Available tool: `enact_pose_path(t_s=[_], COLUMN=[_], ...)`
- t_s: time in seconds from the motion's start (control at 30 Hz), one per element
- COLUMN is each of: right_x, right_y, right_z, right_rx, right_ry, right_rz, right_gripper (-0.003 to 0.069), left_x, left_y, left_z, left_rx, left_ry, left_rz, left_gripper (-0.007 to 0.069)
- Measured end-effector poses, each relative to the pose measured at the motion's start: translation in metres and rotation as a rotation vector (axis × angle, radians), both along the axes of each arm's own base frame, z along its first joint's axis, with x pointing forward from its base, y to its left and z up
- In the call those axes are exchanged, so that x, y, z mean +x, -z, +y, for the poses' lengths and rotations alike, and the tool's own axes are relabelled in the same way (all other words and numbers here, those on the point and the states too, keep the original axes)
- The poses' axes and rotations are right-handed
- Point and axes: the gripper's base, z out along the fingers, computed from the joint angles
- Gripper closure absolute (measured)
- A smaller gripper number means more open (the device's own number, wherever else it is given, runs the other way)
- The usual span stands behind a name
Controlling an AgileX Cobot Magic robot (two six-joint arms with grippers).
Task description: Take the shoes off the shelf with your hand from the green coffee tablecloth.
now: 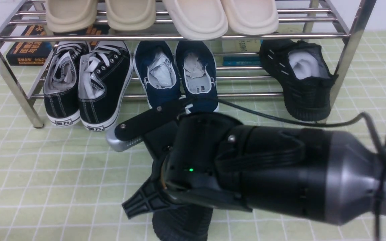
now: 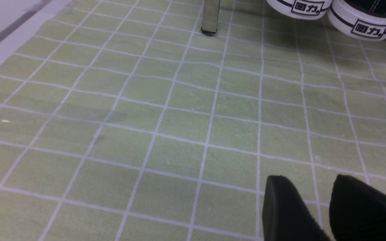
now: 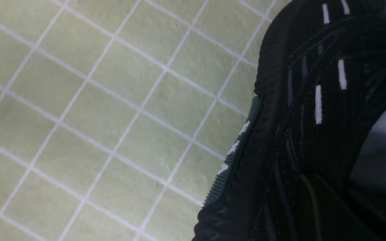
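Observation:
One black mesh shoe point(image 1: 302, 87) with white paper stuffing sits at the right end of the chrome shelf's point(image 1: 179, 36) lower tier. The other black mesh shoe point(image 1: 181, 224) is under my right gripper point(image 1: 159, 167), a large black hand with a silver thumb tip, in front of the shelf over the green coffee tablecloth point(image 1: 45, 174). The hand is shut on this shoe point(image 3: 313, 134), which fills the right wrist view with its white dashes. I cannot tell whether its sole touches the cloth. My left gripper point(image 2: 310, 180) hangs open over bare cloth, holding nothing.
Black canvas white-soled sneakers point(image 1: 85, 87) and navy slip-ons point(image 1: 176, 73) share the lower tier. Beige slippers point(image 1: 193, 16) lie on the upper tier, and books point(image 1: 28, 50) lie behind. A shelf leg point(image 2: 210, 16) and the sneakers' heels point(image 2: 364, 23) stand beyond the left gripper.

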Motion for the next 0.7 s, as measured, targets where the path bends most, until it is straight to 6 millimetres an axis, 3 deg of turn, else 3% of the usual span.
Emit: enact_pose_path(t_s=[0.3, 0.5, 0.57, 0.7], right_x=[-0.01, -0.01, -0.01, -0.011], right_y=[0.015, 0.022, 0.024, 0.015], right_z=[0.011, 0.019, 0.021, 0.02], right_rx=[0.034, 0.068, 0.079, 0.086], right_ry=[0.045, 0.039, 0.033, 0.036], right_rz=[0.081, 0.091, 0.09, 0.095], right_gripper=[0.0624, 0.051, 0.0419, 0.0321], left_x=[0.0, 0.0, 0.0, 0.0], left_y=[0.0, 0.0, 0.0, 0.0], left_z=[0.0, 0.0, 0.0, 0.0], left_rx=[0.0, 0.0, 0.0, 0.0], left_ry=[0.0, 0.0, 0.0, 0.0], left_rz=[0.0, 0.0, 0.0, 0.0], left_gripper=[0.0383, 0.0383, 0.0383, 0.0383])
